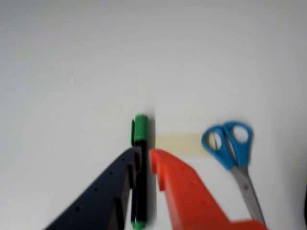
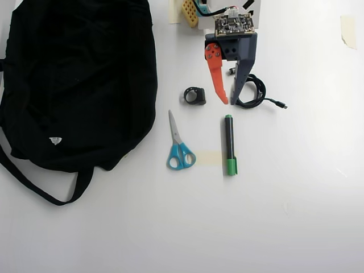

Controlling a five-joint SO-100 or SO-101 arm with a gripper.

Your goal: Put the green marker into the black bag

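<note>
The green marker (image 2: pixel 229 145) lies flat on the white table, its green cap (image 1: pixel 140 129) pointing away from the arm. My gripper (image 2: pixel 229 103) hangs open just over the marker's small green end. In the wrist view the marker's black barrel runs down the narrow gap between the dark finger (image 1: pixel 120 184) and the orange finger (image 1: pixel 187 191) of the gripper (image 1: pixel 145 152), and neither finger clearly touches it. At the left of the overhead view lies the black bag (image 2: pixel 79 74), with a white tag and long straps.
Blue-handled scissors (image 2: pixel 176 136) lie between the bag and the marker, seen in the wrist view as scissors (image 1: pixel 230 154) on the right. A strip of tape (image 2: pixel 209 158) sits beside the marker's cap. A small black ring-shaped object (image 2: pixel 195 95) and a black cable (image 2: pixel 263 91) lie on either side of the gripper in the overhead view.
</note>
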